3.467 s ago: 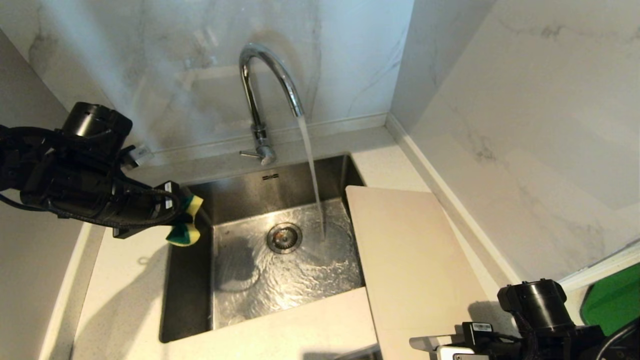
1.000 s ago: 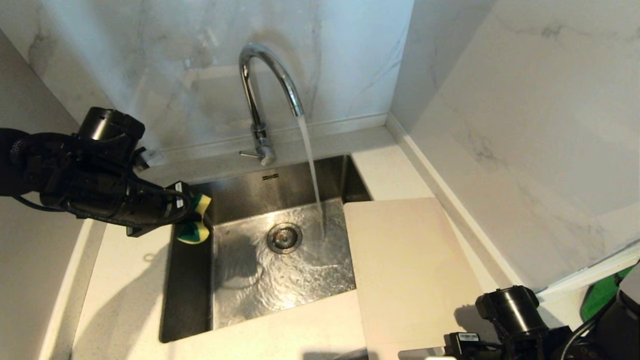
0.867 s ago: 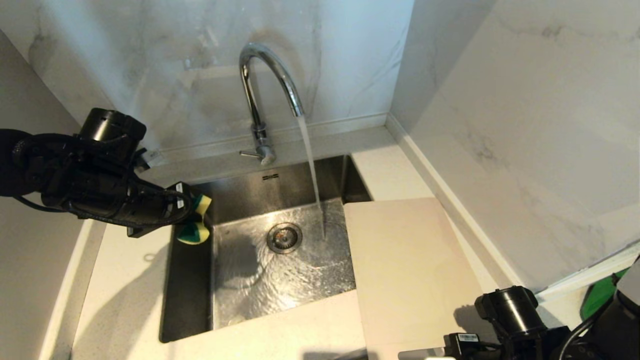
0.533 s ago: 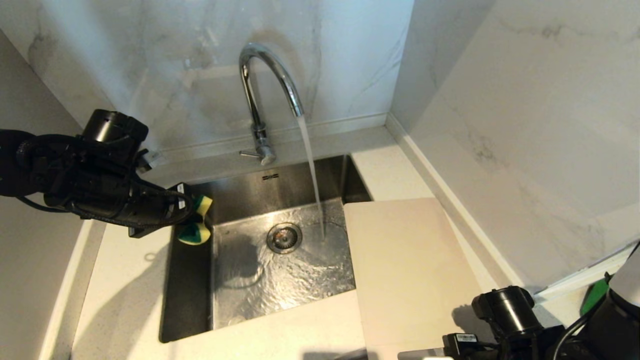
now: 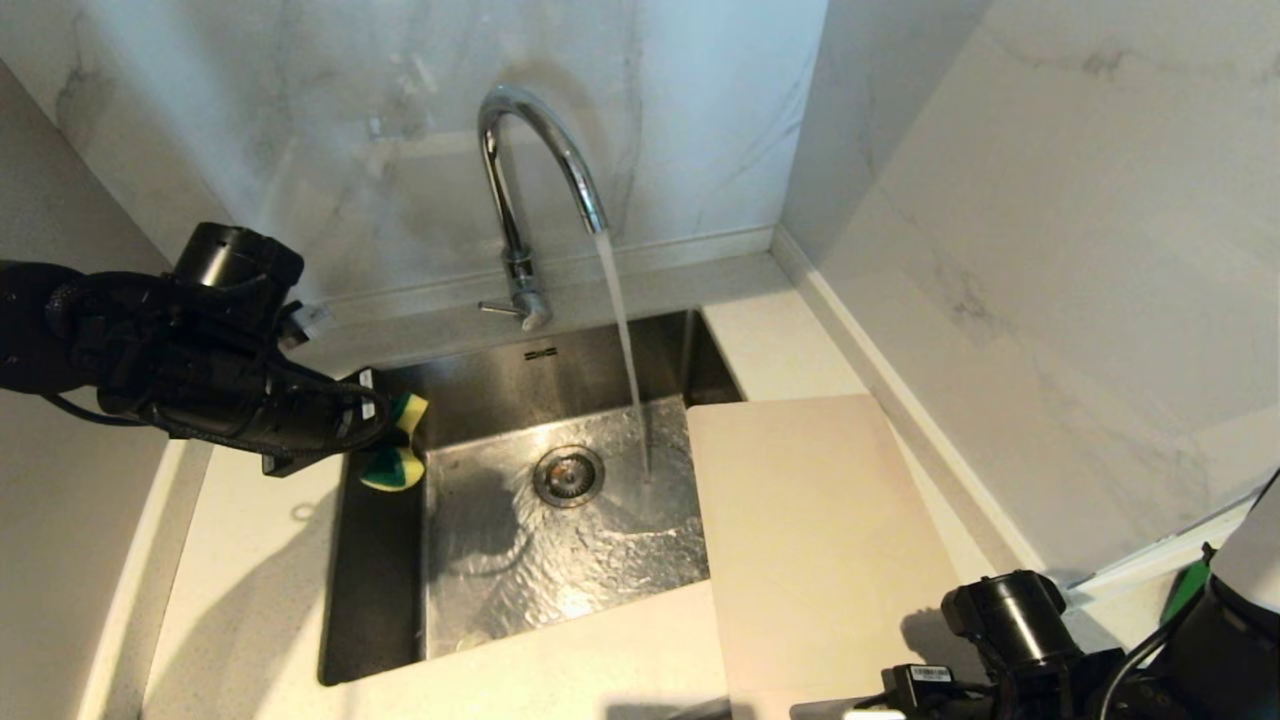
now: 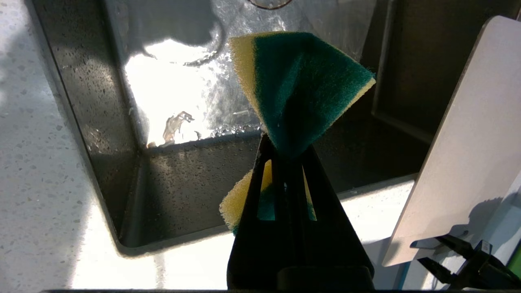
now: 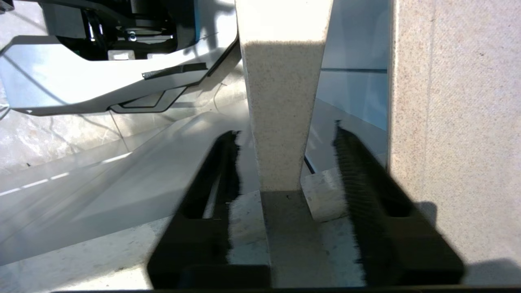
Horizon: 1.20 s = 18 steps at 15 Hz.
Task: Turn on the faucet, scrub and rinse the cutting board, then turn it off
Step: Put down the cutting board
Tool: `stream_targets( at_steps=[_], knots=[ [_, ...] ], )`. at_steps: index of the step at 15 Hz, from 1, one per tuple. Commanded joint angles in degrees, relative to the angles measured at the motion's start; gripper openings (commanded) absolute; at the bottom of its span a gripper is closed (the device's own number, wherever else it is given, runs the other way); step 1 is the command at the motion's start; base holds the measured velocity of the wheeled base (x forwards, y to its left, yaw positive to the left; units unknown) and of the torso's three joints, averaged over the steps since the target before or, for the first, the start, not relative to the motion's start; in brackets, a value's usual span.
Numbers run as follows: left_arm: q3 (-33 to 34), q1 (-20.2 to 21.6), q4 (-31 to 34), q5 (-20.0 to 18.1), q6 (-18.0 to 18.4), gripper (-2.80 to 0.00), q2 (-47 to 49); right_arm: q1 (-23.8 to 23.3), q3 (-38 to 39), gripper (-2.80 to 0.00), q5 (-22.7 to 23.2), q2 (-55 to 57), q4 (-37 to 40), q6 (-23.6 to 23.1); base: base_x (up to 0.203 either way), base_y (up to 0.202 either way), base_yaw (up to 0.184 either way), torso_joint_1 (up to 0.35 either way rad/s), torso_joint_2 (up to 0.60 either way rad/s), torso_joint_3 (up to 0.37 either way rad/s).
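The chrome faucet runs a stream of water into the steel sink; its thin lever sticks out to the left. The pale cutting board lies flat on the right counter, its left edge over the sink. My left gripper hovers over the sink's left rim, shut on a green and yellow sponge that is pinched in the middle. My right gripper is at the board's near end, jaws open on either side of the board's edge with a gap on both sides.
A drain sits in the wet sink floor. Marble walls close in behind and on the right. White counter runs left of and in front of the sink. Something green shows at the far right.
Since the oldest frame the board has slid toward the near side and slightly left, then stayed still. My left arm with the sponge has crept toward the sink. The right wrist has shifted left.
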Motion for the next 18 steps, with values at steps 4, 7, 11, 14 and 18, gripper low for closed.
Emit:
stream_targets(
  at_steps=[4,7,11,14,18],
  knots=[
    [-0.95,0.01,0.11,0.01,-0.28,-2.80,-0.04,-0.02,0.14,0.00,0.46,-0.81,-0.15,-0.41,0.000,0.000,0.000,0.000,0.00,0.000],
    [-0.94,0.01,0.19,0.02,-0.30,-2.80,-0.48,-0.08,0.38,0.00,1.54,-2.59,-0.24,-0.41,0.000,0.000,0.000,0.000,0.00,0.000],
    [-0.86,-0.08,0.36,0.20,-0.38,-2.80,-1.72,-0.08,2.47,0.00,2.36,-4.96,-0.24,-0.41,0.000,0.000,0.000,0.000,0.00,0.000],
    [-0.77,-0.08,0.55,0.37,-0.47,-2.80,-2.72,-0.08,3.48,0.00,2.36,-6.87,-0.24,-0.41,0.000,0.000,0.000,0.000,0.00,0.000],
    [-0.73,-0.35,0.60,0.46,-1.44,-2.80,-3.16,-0.17,3.55,0.00,2.36,-8.56,-0.24,-0.32,0.000,0.000,0.000,0.000,0.00,0.000]
  ],
)
